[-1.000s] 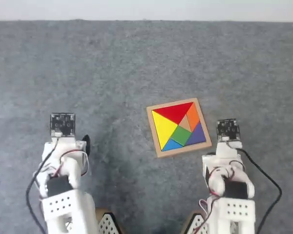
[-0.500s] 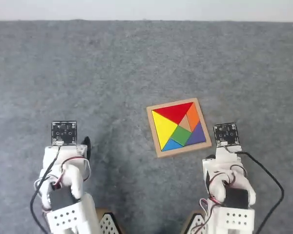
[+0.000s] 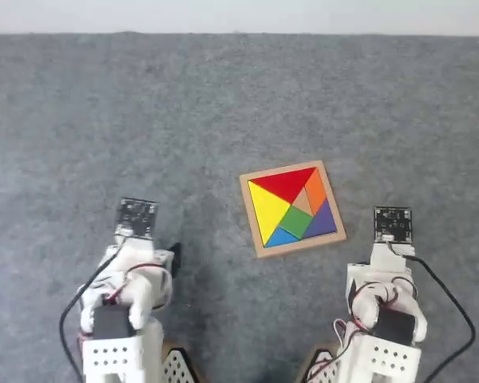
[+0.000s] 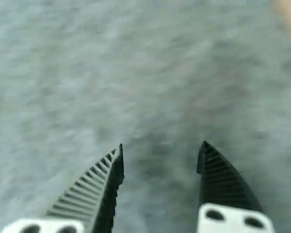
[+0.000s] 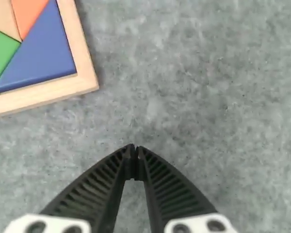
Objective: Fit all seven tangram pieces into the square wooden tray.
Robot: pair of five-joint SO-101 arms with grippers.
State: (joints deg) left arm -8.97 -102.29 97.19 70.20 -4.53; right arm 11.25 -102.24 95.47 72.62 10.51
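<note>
Tangram pieces (image 3: 294, 206), all seven, seated flat inside square wooden tray (image 3: 302, 246), filling it from rim to rim. Seen whole from high view: red triangle (image 3: 287, 185) and yellow triangle (image 3: 265, 209) largest, with green piece (image 3: 295, 219), blue piece (image 3: 281, 236), purple piece (image 3: 323, 217), orange piece (image 3: 316, 190) and tan piece (image 3: 303, 199) packed around them. Lies slightly askew on grey carpet (image 3: 223, 104), ahead of both arms, nearer right arm (image 3: 383, 295) than left arm (image 3: 132, 279), touching neither.

Closer, from right wrist view: one corner of tray (image 5: 85, 58), purple piece (image 5: 39, 58) tight against the rim, orange (image 5: 31, 9) and green (image 5: 0, 53) beside it. Right gripper (image 5: 134, 147) over carpet near that corner, apart from it, fingers pressed together on nothing.

From left wrist view: left gripper (image 4: 162, 145) over carpet (image 4: 136, 63), fingers spread wide, holding nothing. Pale tan smear at picture's edge, too blurred to name.
</note>
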